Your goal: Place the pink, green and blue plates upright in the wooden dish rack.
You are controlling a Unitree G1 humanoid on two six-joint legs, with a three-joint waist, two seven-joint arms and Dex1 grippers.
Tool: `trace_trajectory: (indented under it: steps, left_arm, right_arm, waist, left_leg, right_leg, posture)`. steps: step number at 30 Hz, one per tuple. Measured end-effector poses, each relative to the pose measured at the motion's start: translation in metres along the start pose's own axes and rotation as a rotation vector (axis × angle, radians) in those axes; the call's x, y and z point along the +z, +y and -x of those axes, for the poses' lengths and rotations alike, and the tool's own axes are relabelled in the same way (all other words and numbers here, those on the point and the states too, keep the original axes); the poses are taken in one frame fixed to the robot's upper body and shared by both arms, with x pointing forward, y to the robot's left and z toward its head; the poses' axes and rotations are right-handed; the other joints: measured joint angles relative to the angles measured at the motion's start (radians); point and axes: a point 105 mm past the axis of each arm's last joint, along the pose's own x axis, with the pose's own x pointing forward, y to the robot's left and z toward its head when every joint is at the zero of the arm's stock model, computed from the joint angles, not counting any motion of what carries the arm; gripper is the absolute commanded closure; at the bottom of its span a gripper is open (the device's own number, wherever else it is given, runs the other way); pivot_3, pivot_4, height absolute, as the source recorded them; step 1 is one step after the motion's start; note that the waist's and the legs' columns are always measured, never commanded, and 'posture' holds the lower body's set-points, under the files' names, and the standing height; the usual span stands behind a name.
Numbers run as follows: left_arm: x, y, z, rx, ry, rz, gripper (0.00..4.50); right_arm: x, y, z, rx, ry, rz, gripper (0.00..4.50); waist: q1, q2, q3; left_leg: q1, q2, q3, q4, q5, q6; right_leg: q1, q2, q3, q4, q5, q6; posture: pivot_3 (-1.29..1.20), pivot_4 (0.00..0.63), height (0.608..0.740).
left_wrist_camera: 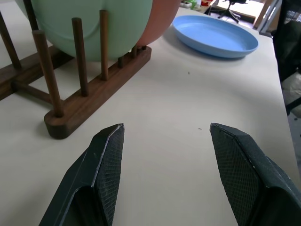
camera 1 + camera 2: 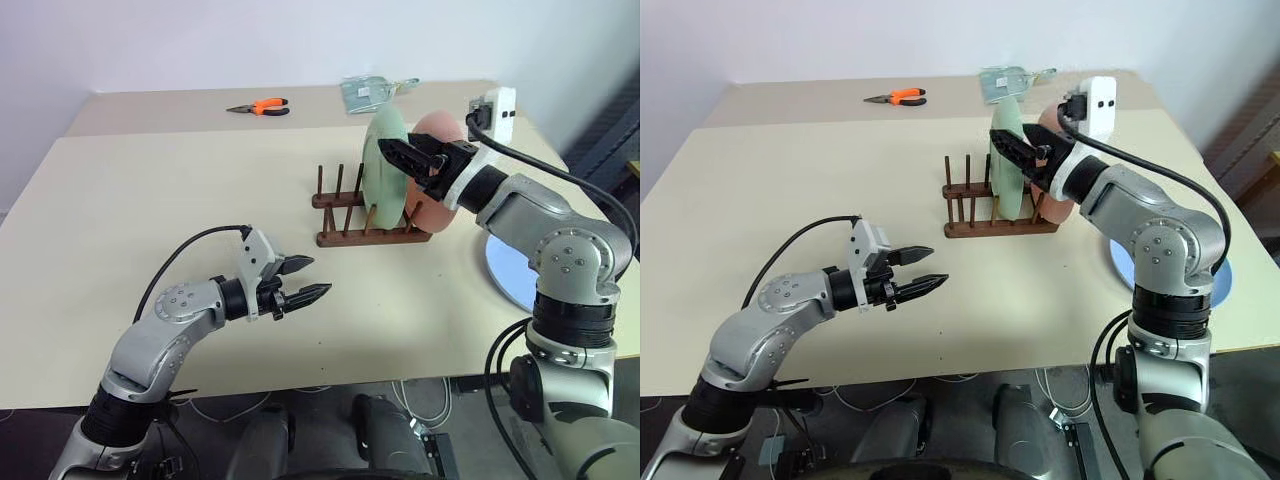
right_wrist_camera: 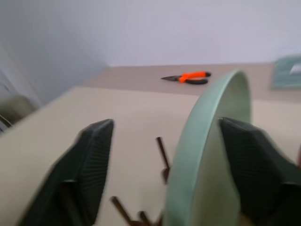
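The wooden dish rack (image 2: 370,218) stands right of the table's middle. The pale green plate (image 2: 384,170) stands upright between its pegs, and the pink plate (image 2: 432,212) stands just behind it at the rack's right end. My right gripper (image 2: 402,157) is open at the green plate's upper rim. In the right wrist view the rim (image 3: 211,122) passes between the spread fingers, well apart from the left finger (image 3: 91,155). The blue plate (image 1: 216,35) lies flat on the table right of the rack, partly hidden by my right arm. My left gripper (image 2: 305,281) hovers open and empty in front of the rack.
Orange-handled pliers (image 2: 262,107) and a clear plastic packet (image 2: 375,90) lie on the far table. Several free pegs (image 2: 340,185) stand at the rack's left end. The table's right edge runs close to the blue plate (image 2: 505,272).
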Motion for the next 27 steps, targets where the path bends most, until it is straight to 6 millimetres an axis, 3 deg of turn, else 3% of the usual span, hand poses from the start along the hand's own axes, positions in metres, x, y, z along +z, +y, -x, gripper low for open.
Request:
trace_trajectory:
  steps: [3,6,8,10,12,16,19,23,27]
  left_arm:
    - [-0.001,0.002,-0.001,0.006,0.008,-0.011,1.51]
    - [-0.003,0.005,-0.003,0.008,0.021,-0.011,1.51]
    - [-0.003,0.006,-0.007,-0.002,0.023,-0.029,1.51]
    - [-0.003,0.008,-0.009,-0.013,0.03,-0.035,1.51]
    - [-0.004,0.009,-0.011,-0.028,0.032,-0.038,1.51]
    - [0.0,0.003,-0.02,-0.089,0.018,-0.04,1.51]
    - [0.001,-0.002,-0.024,-0.126,0.005,-0.043,1.51]
    - [-0.001,-0.001,-0.024,-0.13,0.008,-0.037,1.51]
    - [-0.002,-0.001,-0.024,-0.127,0.01,-0.039,1.51]
  right_arm:
    - [0.023,-0.011,0.016,-0.031,-0.024,0.238,1.03]
    - [0.054,-0.018,0.038,-0.036,-0.115,0.303,1.03]
    - [0.069,-0.037,0.067,-0.092,-0.139,0.285,0.11]
    - [0.066,-0.064,0.1,-0.215,-0.086,0.298,0.04]
    - [0.033,-0.081,0.124,-0.291,0.063,0.3,0.04]
    - [-0.066,-0.073,0.152,-0.283,0.438,0.25,0.04]
    - [-0.107,-0.073,0.163,-0.335,0.582,0.253,0.04]
    - [-0.146,-0.086,0.172,-0.447,0.701,0.266,1.85]
    - [-0.15,-0.093,0.17,-0.464,0.724,0.31,3.88]
  waist:
    - [0.003,0.001,0.001]
    - [0.002,0.0,0.001]
    - [0.013,0.0,0.001]
    - [0.026,-0.001,0.0]
    - [0.026,-0.002,0.0]
    - [0.019,0.002,0.0]
    - [0.011,0.003,-0.001]
    - [0.006,0.003,-0.001]
    - [0.006,0.002,-0.001]
  left_leg:
    - [-0.001,-0.001,0.0,0.001,0.0,0.0]
    - [0.0,0.0,0.0,0.0,0.0,0.001]
    - [0.0,-0.001,-0.001,0.001,-0.001,0.001]
    - [0.0,-0.001,0.0,0.001,-0.001,0.002]
    - [0.0,0.0,0.0,0.001,-0.001,0.002]
    - [0.001,0.0,0.003,0.001,-0.001,0.002]
    - [0.001,0.001,0.005,0.001,-0.001,0.002]
    - [0.001,0.0,0.004,0.002,-0.001,0.002]
    - [0.001,0.0,0.004,0.002,-0.001,0.002]
  right_leg:
    - [0.001,-0.001,0.0,-0.001,-0.002,0.003]
    - [0.001,0.0,0.0,-0.001,-0.002,0.003]
    - [0.002,0.0,-0.001,-0.002,-0.002,0.002]
    - [0.003,-0.001,-0.001,-0.003,-0.002,0.002]
    - [0.003,-0.001,-0.001,-0.003,-0.003,0.003]
    - [0.002,-0.001,0.002,-0.001,-0.003,0.005]
    - [0.003,-0.001,0.002,-0.001,-0.004,0.005]
    - [0.002,-0.001,0.002,-0.002,-0.003,0.005]
    - [0.002,-0.001,0.002,-0.002,-0.003,0.005]
  posture:
    - [0.0,0.15,0.74]
    - [0.0,0.15,0.74]
    - [0.0,0.15,0.74]
    - [0.0,0.15,0.74]
    - [0.0,0.15,0.74]
    - [0.0,0.15,0.74]
    - [0.0,0.15,0.74]
    - [0.0,0.15,0.74]
    - [0.0,0.15,0.74]
